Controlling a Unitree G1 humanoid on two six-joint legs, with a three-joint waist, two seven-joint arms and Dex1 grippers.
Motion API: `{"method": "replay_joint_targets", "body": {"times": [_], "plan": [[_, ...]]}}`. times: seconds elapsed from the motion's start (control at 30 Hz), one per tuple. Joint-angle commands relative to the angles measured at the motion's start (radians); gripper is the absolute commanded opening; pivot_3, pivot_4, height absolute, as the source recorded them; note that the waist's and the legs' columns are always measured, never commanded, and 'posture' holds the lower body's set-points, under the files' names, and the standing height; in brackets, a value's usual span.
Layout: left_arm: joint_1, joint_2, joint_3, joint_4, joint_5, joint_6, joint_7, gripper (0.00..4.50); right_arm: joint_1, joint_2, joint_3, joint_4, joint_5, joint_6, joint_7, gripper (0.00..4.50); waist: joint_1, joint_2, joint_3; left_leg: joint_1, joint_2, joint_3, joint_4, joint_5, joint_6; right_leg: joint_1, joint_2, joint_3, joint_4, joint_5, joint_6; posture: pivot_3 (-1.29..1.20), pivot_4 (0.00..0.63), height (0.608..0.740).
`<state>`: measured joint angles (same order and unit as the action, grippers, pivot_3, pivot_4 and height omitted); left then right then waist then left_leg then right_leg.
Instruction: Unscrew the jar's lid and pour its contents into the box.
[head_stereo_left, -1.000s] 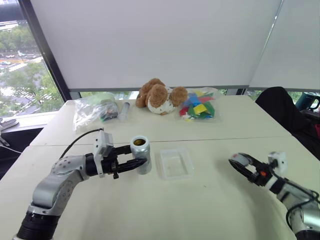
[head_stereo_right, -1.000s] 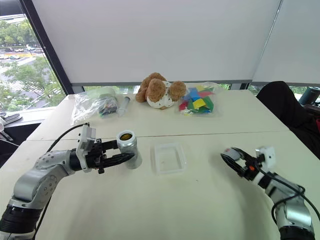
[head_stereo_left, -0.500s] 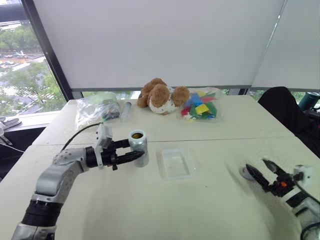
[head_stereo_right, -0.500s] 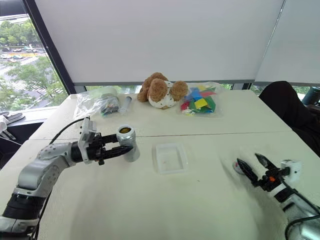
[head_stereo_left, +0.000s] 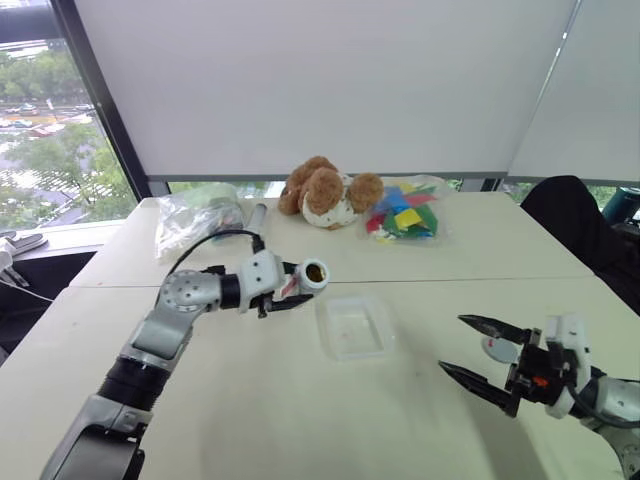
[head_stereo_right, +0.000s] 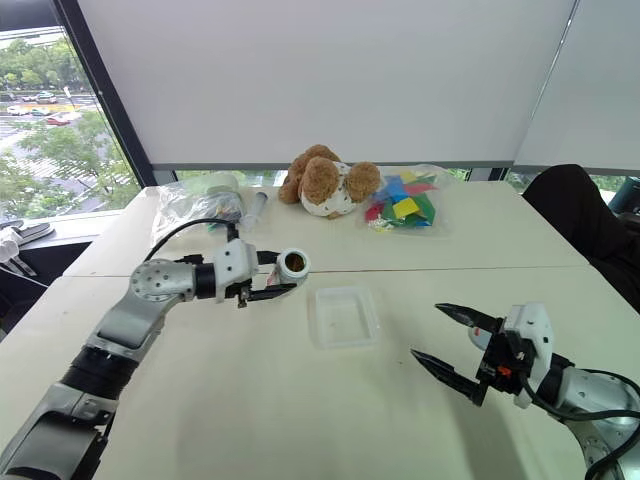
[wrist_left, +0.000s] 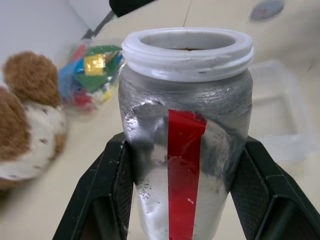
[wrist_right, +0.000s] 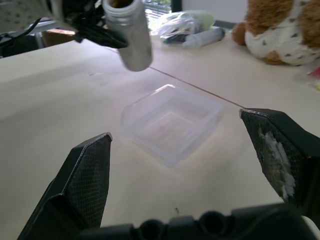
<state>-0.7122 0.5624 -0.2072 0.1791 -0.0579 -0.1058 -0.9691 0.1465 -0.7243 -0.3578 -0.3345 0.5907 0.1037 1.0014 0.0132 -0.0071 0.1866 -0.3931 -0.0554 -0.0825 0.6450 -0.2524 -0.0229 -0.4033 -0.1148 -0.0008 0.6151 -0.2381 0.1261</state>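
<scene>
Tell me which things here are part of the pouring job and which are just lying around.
Job: jar in left hand; box; lid on table by right hand.
Lying about: stuffed toy; bag of coloured pieces; clear bag; syringe.

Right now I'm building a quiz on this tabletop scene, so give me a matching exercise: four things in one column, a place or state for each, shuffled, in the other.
Things:
1. jar
2. box
3. right gripper
4. lid

Places or states:
A. lying on the table by the right gripper
B. jaws wide apart, holding nothing
C. clamped in the left gripper, with its open mouth facing upward
D. resting on the table, nothing in it yet

Pairs: 1-C, 2-D, 3-B, 4-A
</scene>
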Motion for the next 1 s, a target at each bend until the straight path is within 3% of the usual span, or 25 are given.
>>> {"method": "replay_joint_targets", "body": {"times": [0.03, 0.2, 0.3, 0.43, 0.5, 0.67, 1.0], "plan": [[-0.072, -0.014, -0.053, 0.104, 0.202, -0.244, 0.147, 2.03, 0.005, 0.01, 0.0, -0.033, -0.009, -0.009, -0.014, 4.47, 0.002, 0.0, 0.0, 0.0, 0.0, 0.0, 0.0, 0.0, 0.0, 0.0, 0.0, 0.0, 0.0, 0.0, 0.0, 0.0, 0.15, 0.74], [-0.18, -0.052, -0.149, 0.285, 0.56, -0.492, 0.536, 2.03, 0.018, 0.024, 0.014, -0.044, -0.022, -0.007, -0.038, 4.47, 0.003, -0.003, 0.002, -0.001, -0.001, 0.0, 0.001, 0.0, 0.0, 0.0, 0.0, 0.0, 0.0, 0.0, 0.001, 0.0, 0.15, 0.74], [-0.248, -0.049, -0.245, 0.348, 0.837, -0.587, 0.876, 2.03, 0.028, 0.036, 0.025, -0.062, -0.031, -0.003, -0.062, 4.47, 0.001, -0.003, 0.002, -0.001, -0.001, -0.001, 0.0, 0.0, 0.0, 0.0, 0.0, 0.0, 0.0, 0.003, 0.006, 0.0, 0.15, 0.74], [-0.315, -0.012, -0.415, 0.341, 1.243, -0.527, 1.375, 2.03, 0.042, 0.047, 0.029, -0.081, -0.039, 0.001, -0.088, 4.47, 0.0, -0.004, 0.002, -0.001, -0.001, 0.0, 0.0, 0.0, 0.0, 0.0, 0.0, 0.0, 0.0, 0.003, 0.007, 0.0, 0.15, 0.74], [-0.343, -0.024, -0.483, 0.387, 1.371, -0.438, 1.56, 2.03, 0.046, 0.054, 0.029, -0.09, -0.038, 0.004, -0.105, 4.47, 0.001, -0.004, 0.002, -0.001, -0.002, 0.0, 0.0, 0.0, 0.0, 0.0, -0.001, 0.0, 0.0, 0.002, 0.009, 0.0, 0.15, 0.74], [-0.391, -0.092, -0.613, 0.569, 1.543, -0.239, 1.831, 2.03, 0.054, 0.066, 0.031, -0.119, -0.035, 0.018, -0.142, 4.47, 0.001, -0.004, 0.002, -0.001, -0.002, 0.001, 0.001, 0.0, 0.0, 0.0, 0.0, -0.001, 0.001, 0.001, 0.011, 0.0, 0.15, 0.74], [-0.424, -0.183, -0.735, 0.821, 1.623, 0.058, 2.099, 2.03, 0.077, 0.093, 0.037, -0.17, -0.036, 0.038, -0.197, 4.47, 0.001, -0.006, 0.003, -0.003, -0.003, 0.002, 0.001, 0.0, 0.0, -0.001, -0.001, -0.002, 0.003, 0.001, 0.012, 0.0, 0.15, 0.74]]}}
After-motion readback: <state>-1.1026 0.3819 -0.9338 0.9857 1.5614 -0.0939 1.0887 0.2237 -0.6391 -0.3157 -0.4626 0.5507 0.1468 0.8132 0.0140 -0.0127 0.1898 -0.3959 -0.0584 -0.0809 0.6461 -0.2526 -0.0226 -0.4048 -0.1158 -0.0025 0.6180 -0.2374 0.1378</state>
